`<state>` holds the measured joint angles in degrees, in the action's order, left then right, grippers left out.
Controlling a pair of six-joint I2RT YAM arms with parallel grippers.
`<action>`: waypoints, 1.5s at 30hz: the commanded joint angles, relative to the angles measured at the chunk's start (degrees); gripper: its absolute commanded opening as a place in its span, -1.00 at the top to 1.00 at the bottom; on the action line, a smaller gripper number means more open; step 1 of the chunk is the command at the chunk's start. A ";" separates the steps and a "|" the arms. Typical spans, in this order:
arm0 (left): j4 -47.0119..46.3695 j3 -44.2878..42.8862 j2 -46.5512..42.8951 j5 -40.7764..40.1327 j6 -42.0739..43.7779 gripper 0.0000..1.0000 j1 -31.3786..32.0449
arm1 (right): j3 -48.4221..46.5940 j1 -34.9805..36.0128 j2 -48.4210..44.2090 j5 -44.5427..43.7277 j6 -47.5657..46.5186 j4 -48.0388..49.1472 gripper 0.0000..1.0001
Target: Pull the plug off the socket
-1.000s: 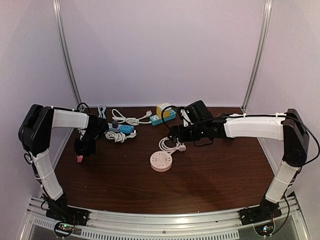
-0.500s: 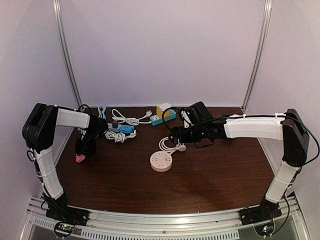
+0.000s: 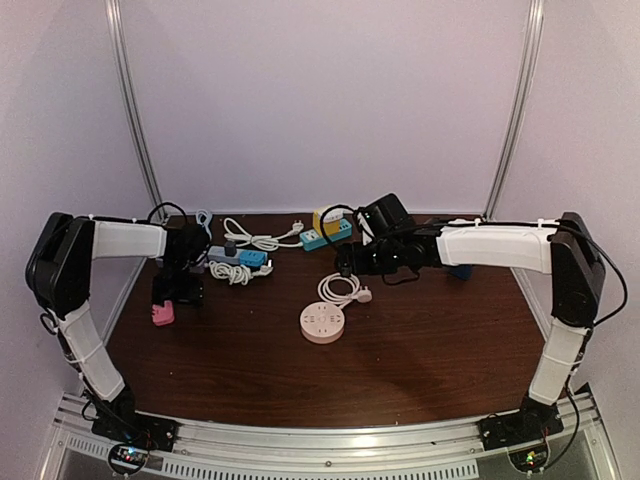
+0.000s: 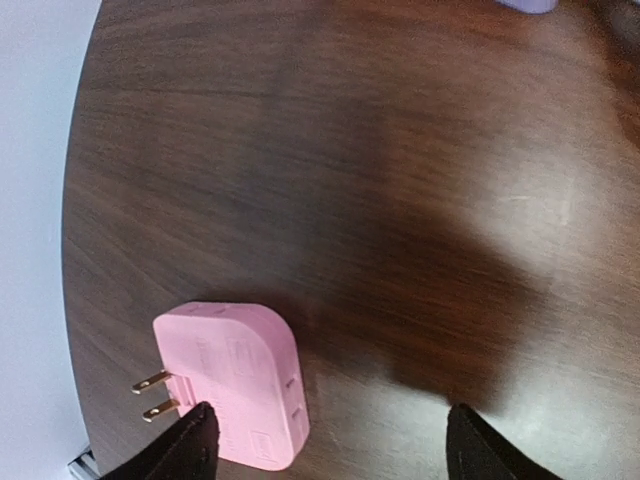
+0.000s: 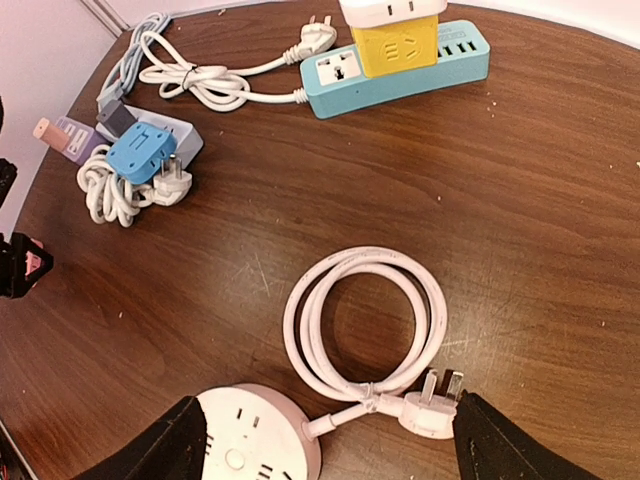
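A pink plug (image 4: 235,385) with two metal prongs lies flat on the wooden table, free of any socket. In the top view this plug (image 3: 163,314) sits at the table's left side, just in front of my left gripper (image 3: 180,290). My left gripper (image 4: 330,450) is open above the table, and the plug rests by its left fingertip (image 4: 195,445) without being gripped. My right gripper (image 5: 335,445) hangs open over a round pinkish socket (image 5: 255,445) and its coiled white cable (image 5: 365,330); it holds nothing.
A blue power strip (image 5: 400,70) carrying a yellow cube (image 5: 400,45) lies at the back. A blue adapter (image 5: 140,150) with bundled white cords sits at the back left, next to a lilac block (image 5: 75,140). The table's left edge (image 4: 75,250) runs close to the pink plug.
My left gripper has opened and let go of the pink plug, which now lies on the table. The right arm has drawn back a little toward the rear.
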<state>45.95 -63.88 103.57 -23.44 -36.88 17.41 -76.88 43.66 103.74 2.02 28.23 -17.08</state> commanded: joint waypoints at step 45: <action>-21.15 14.81 -32.03 39.80 3.75 -0.89 1.58 | -37.13 -14.39 39.96 20.30 51.91 36.23 0.00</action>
<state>27.00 -49.76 71.70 15.86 -32.69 18.76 -111.48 29.47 141.34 23.66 75.07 14.98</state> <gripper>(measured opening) 0.942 0.521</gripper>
